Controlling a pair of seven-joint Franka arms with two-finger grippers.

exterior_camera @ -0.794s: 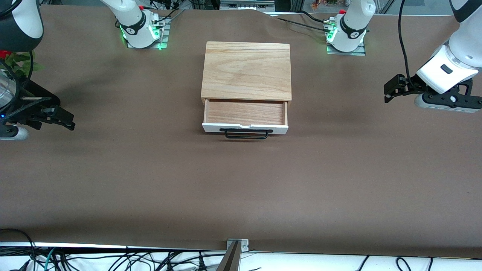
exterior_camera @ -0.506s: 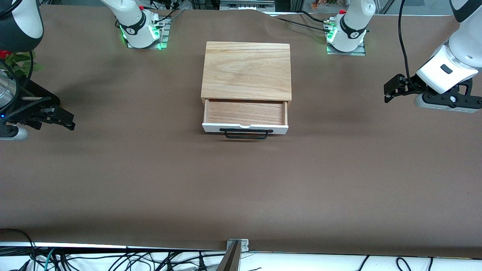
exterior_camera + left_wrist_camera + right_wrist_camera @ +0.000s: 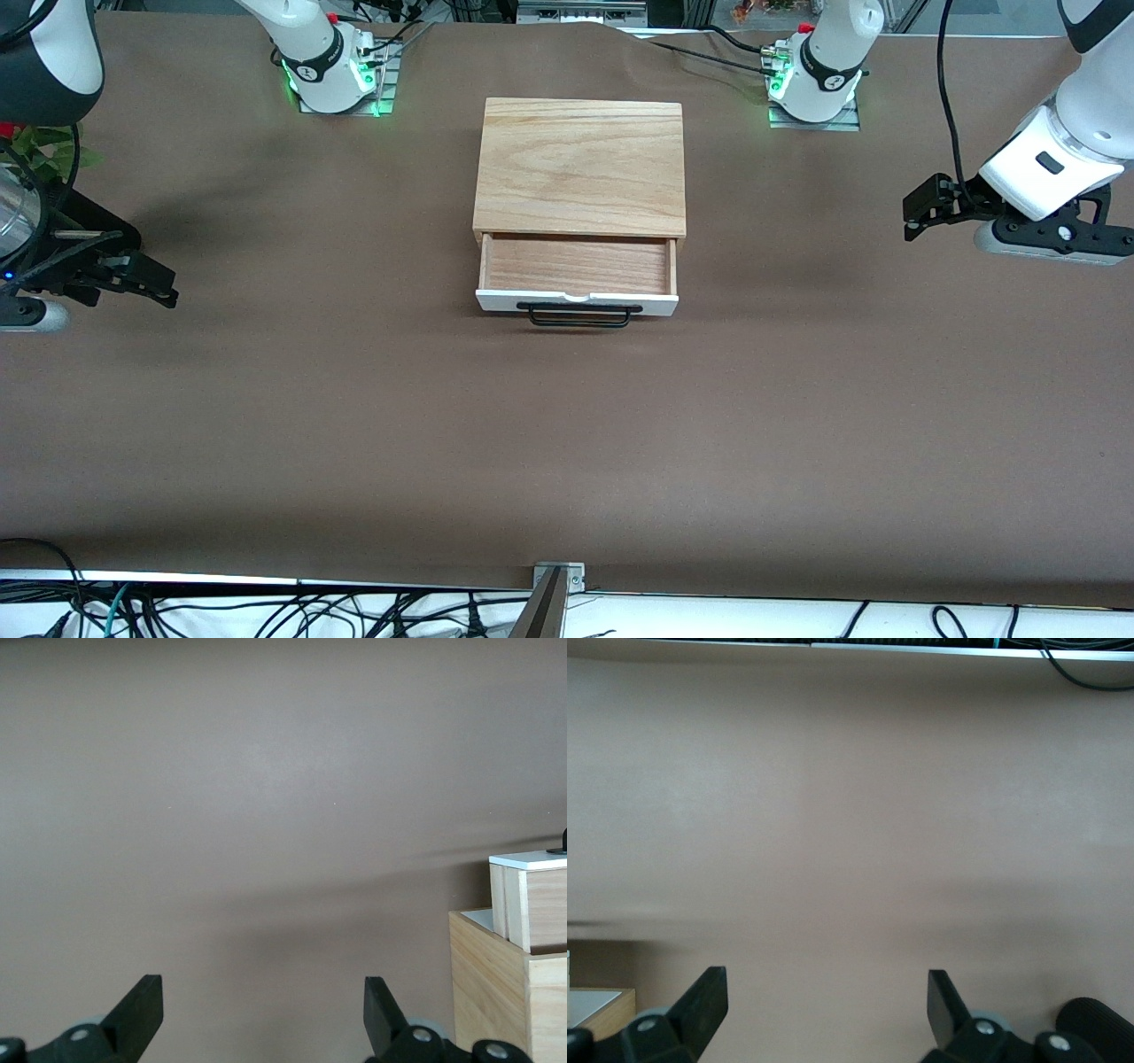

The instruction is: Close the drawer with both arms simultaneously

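Observation:
The oak box [image 3: 580, 164] stands in the middle of the table. Its drawer [image 3: 576, 266] is pulled out toward the front camera, with the white front panel and black bar handle [image 3: 578, 316] showing and nothing inside. My left gripper [image 3: 911, 217] hovers open over the table at the left arm's end, level with the box. In the left wrist view [image 3: 264, 988] the fingers are wide apart, with the drawer's side [image 3: 540, 904] off to one edge. My right gripper [image 3: 159, 283] hovers open at the right arm's end and shows empty in the right wrist view [image 3: 827, 983].
Brown table cover [image 3: 567, 443] spreads widely around the box. Both arm bases [image 3: 332, 71] [image 3: 815, 80] stand near the table's edge farthest from the front camera. A green plant [image 3: 40, 146] sits by the right arm. Cables [image 3: 266, 611] and a metal bracket [image 3: 558, 576] lie along the near edge.

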